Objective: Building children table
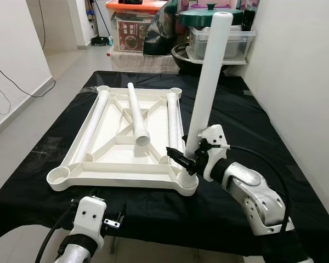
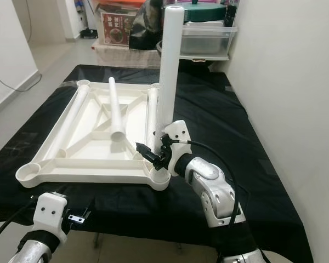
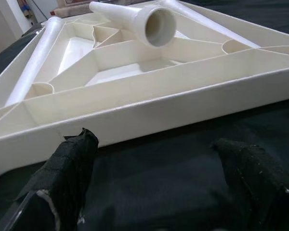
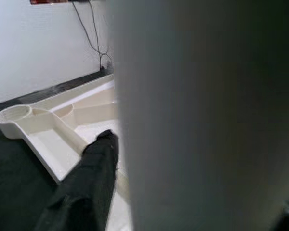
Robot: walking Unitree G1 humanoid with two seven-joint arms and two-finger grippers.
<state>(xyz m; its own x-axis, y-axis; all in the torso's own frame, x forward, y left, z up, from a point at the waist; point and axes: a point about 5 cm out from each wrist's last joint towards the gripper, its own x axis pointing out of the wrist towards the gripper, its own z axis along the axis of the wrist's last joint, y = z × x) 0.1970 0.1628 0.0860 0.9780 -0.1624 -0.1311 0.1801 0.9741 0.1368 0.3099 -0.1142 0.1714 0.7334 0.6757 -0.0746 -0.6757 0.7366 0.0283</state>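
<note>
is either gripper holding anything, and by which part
The right gripper holds the upright white plastic table leg near its lower end; the left gripper is open, holding nothing.

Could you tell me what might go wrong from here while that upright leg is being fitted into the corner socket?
The upright leg leans slightly while the right tool grips it only near its base, so it could jam or tip at the corner socket. Pushing down may shift the tabletop on the black cloth. The loose leg resting across the ribs could roll.

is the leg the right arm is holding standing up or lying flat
Standing up. The leg rises nearly upright, tilted slightly, from the tabletop's near right corner socket, with the right tool gripping its base.
</note>
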